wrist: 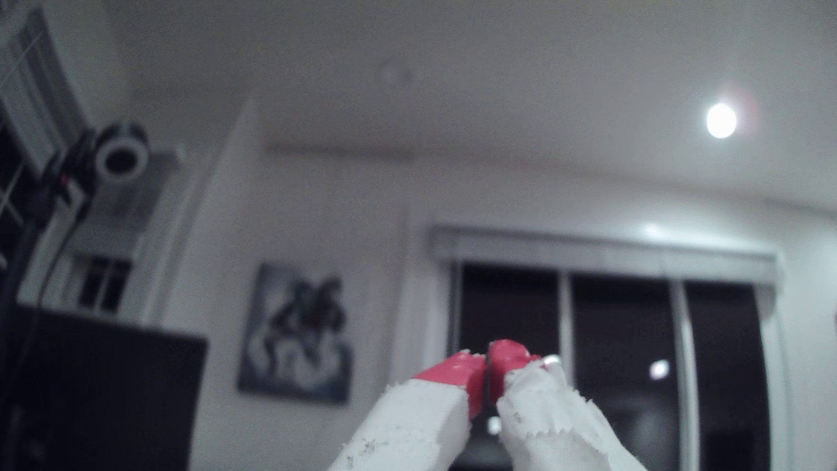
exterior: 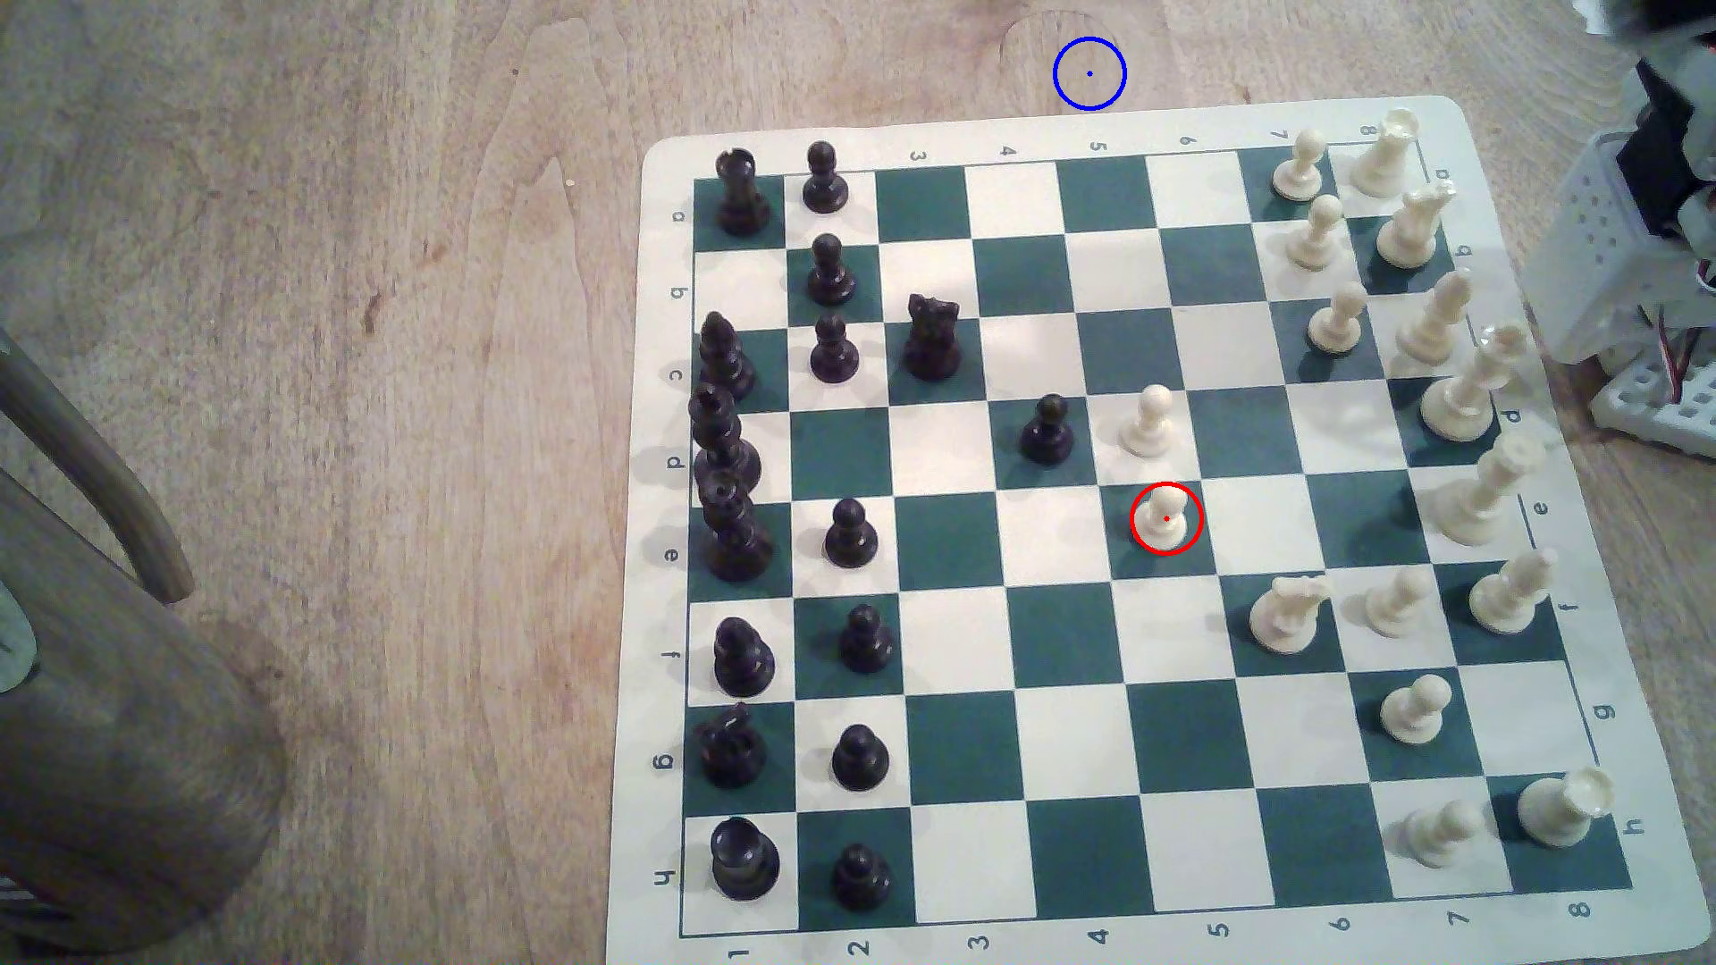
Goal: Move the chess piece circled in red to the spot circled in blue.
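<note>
Ext. view, left to right: a rounded object w/ a curved handle at the far left edge over the light-wood desk (exterior: 371, 464); then the green-and-white chess board (exterior: 1068, 649), a roll-up mat w/ printed letters and numbers round its border; black pieces (exterior: 743, 520) stand in the two columns nearest the ext. view's left, w/ a black knight (exterior: 931, 336) one column further in and a black pawn (exterior: 1047, 430) near the board's middle; just right of that pawn stands a white pawn (exterior: 1150, 422); directly below it, on a dark square of row e, stands the chess piece circled in red (exterior: 1165, 516), upright, touching nothing else; the spot circled in blue (exterior: 1089, 73) sits off the board on bare wood, just above the mat's top edge near the 5 mark, well apart from the red-ringed pawn; the other white pieces (exterior: 1449, 399) crowd the columns at the ext. view's right; the arm's white base (exterior: 1634, 278) sits at the far right edge, beside the mat.

Wrist view: blurred; the hand (wrist: 488, 362) points up at a room w/ ceiling light (wrist: 721, 120), dark window (wrist: 611, 344) and a wall picture (wrist: 296, 333); its red-tipped, white-wrapped fingers (wrist: 453, 373) are closed together w/ only a thin dark seam between them, gripping nothing.
</note>
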Controlling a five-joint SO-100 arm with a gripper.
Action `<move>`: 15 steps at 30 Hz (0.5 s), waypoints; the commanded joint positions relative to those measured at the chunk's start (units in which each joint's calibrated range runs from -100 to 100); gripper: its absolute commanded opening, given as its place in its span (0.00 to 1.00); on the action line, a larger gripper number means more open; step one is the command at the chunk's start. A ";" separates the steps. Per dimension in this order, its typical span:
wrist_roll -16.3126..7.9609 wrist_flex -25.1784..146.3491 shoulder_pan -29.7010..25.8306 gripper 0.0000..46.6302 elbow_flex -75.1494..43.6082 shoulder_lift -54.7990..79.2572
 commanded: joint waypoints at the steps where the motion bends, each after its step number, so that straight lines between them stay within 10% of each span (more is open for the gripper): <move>1: -10.01 45.76 7.03 0.00 -23.76 3.37; 15: -11.62 99.00 -4.31 0.01 -54.95 34.01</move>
